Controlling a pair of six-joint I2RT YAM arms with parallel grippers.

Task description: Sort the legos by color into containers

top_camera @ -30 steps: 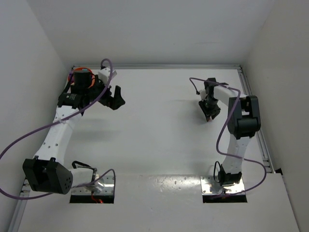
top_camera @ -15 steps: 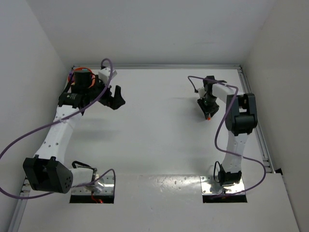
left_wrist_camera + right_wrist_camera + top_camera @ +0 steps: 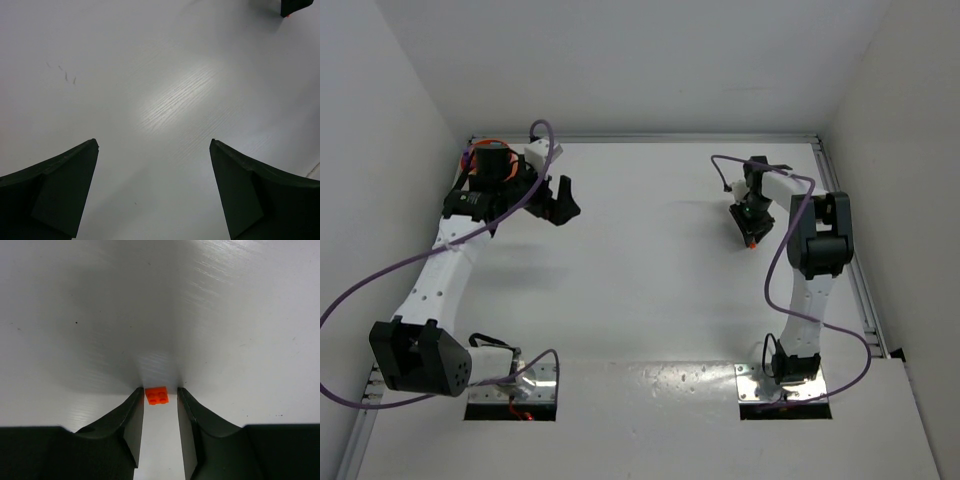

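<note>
Orange lego (image 3: 157, 395) between parted right claw (image 3: 160, 390) tips

Bright orange lego (image 3: 157, 395) (same hue as the bowl), matte white table (image 3: 650, 270) with faint grain, black right gripper (image 3: 160, 390), white arms (image 3: 440, 270) with black joints, purple cables (image 3: 380, 277), orange bowl (image 3: 486, 144) rim

Top view high behind the near edge, looking down on the table (image 3: 650, 270), left wrist view high, facing across it toward the right gripper (image 3: 294, 6), right wrist view close over the orange brick (image 3: 157, 395), both seen from above too.
</note>
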